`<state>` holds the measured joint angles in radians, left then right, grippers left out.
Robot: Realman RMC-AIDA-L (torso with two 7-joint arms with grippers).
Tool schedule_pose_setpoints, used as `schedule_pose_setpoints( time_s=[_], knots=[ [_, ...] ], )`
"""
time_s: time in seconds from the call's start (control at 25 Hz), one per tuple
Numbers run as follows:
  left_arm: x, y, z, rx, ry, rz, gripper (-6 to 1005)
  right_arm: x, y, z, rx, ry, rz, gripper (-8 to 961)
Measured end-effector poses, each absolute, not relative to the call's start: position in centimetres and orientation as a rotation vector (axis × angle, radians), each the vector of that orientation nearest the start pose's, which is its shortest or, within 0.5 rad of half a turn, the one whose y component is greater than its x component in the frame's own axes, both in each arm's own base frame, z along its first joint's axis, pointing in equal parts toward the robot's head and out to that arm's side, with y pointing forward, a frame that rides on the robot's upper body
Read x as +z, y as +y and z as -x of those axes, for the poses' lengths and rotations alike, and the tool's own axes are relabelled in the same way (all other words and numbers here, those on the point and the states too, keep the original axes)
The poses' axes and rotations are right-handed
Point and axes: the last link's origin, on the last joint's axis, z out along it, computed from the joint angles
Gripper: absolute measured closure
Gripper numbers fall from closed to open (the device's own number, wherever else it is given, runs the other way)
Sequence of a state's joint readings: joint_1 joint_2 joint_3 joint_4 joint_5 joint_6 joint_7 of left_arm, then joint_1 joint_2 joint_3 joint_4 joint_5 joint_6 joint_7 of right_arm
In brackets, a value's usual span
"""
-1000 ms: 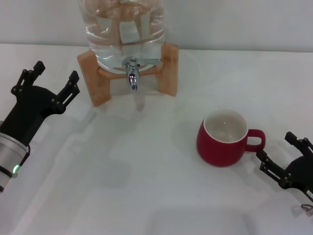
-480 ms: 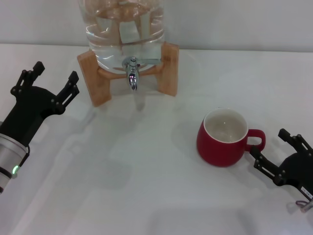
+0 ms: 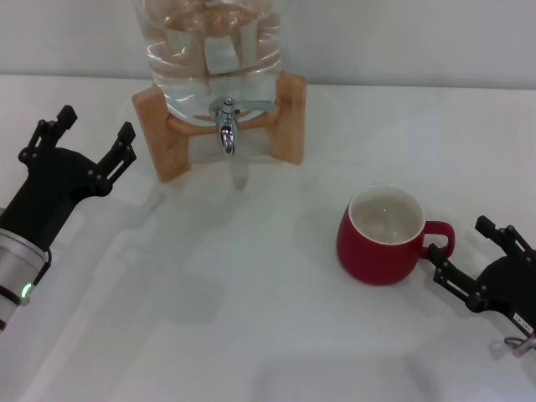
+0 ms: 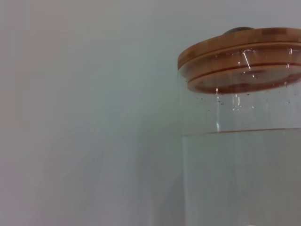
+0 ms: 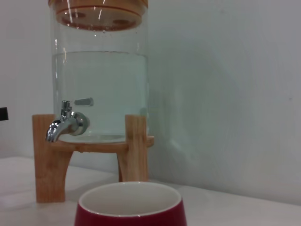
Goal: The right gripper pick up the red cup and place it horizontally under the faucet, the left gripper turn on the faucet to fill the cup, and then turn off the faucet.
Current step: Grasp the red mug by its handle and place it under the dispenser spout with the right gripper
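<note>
Red cup [image 3: 383, 235] upright, white inside, loop handle toward the right gripper [image 3: 473, 261], jaws apart.

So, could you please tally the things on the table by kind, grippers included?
Cups: 1, the red cup.
Water jugs: 1, the clear jug, on a wooden stand.
Faucets: 1, the faucet.
Grippers: 2, the left gripper and the right gripper, both open.
Total: 5, not counting the stand.
</note>
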<state>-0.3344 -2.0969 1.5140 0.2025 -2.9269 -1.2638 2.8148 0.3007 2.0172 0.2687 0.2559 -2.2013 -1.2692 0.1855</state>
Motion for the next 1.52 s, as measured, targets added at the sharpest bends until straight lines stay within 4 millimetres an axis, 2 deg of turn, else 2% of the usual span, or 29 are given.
schedule_pose_setpoints(
  time_s=[1.52],
  knots=[
    [-1.6,30.8,31.9,-0.803,-0.437,1.775,124,-6.4,27.5,-32.7,0.666,0.503,2.019,97]
  ],
)
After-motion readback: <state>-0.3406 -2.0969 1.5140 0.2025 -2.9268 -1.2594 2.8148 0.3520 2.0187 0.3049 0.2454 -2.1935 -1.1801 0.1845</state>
